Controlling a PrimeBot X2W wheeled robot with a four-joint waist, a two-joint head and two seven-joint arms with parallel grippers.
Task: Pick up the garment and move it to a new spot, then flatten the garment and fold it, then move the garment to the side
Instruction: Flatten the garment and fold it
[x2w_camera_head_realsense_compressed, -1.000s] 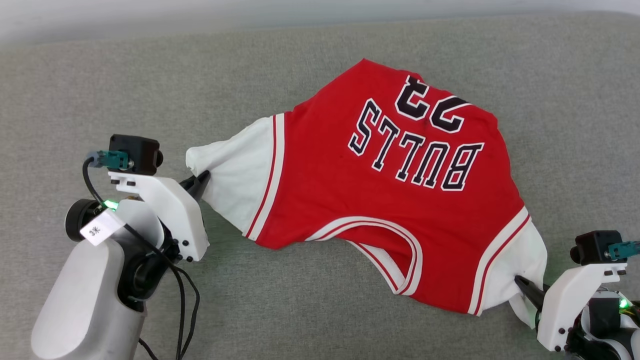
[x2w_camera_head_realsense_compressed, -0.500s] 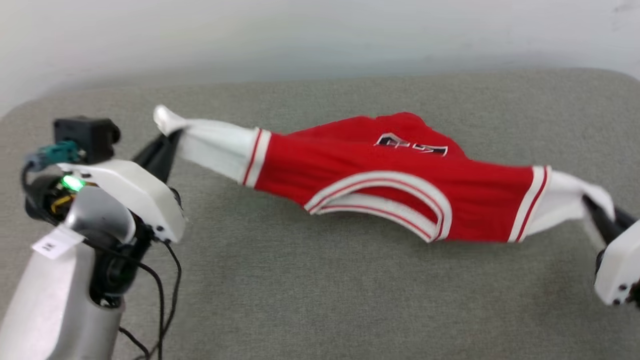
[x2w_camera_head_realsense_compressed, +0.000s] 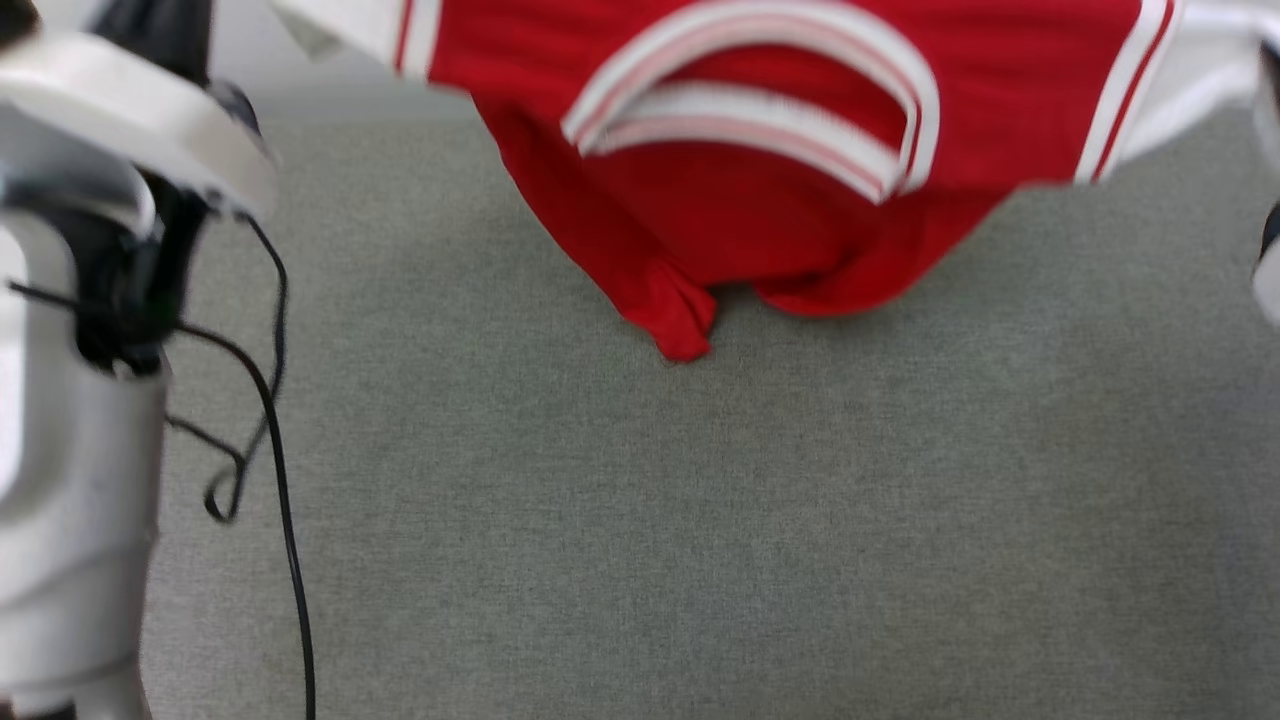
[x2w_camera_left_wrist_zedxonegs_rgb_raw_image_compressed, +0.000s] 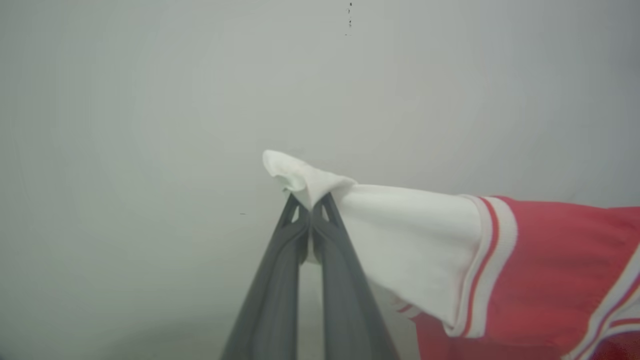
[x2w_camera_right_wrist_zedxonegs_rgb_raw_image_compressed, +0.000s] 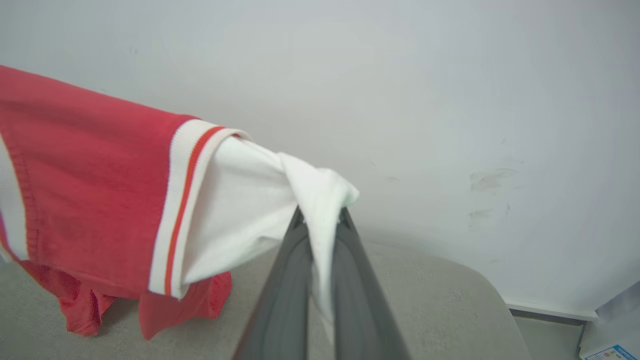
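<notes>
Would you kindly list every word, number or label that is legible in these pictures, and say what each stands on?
No text is legible.
The garment: red cloth and striped trim face the cameras, no lettering to read.
A blue-and-white printed item at the right wrist view's lower corner: too small and cut off to read.

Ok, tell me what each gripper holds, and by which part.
The shirt. The left gripper has its jaws clamped on the tip of one white sleeve; the right gripper, on the tip of the other sleeve.
</notes>
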